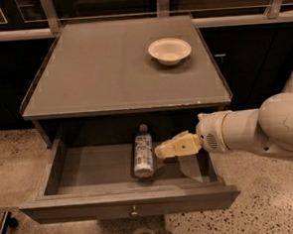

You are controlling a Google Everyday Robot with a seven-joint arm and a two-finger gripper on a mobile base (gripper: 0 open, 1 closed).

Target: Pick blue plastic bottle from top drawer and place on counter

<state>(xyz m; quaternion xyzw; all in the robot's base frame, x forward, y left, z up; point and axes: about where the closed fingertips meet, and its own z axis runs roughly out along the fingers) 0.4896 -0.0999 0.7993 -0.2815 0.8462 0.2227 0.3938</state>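
Note:
The blue plastic bottle (143, 153) lies on its side in the open top drawer (90, 169), cap pointing to the back, near the drawer's middle. The drawer's front panel has a small round knob (134, 209). My gripper (161, 150) reaches in from the right over the drawer, its pale yellow fingers just right of the bottle and close to its label. It holds nothing. The counter (99, 72) is the flat grey-brown cabinet top above the drawer.
A white round bowl (169, 50) stands on the counter at the back right. My white arm (256, 129) crosses the drawer's right wall. Dark cabinets and a railing line the back. Speckled floor lies around the cabinet.

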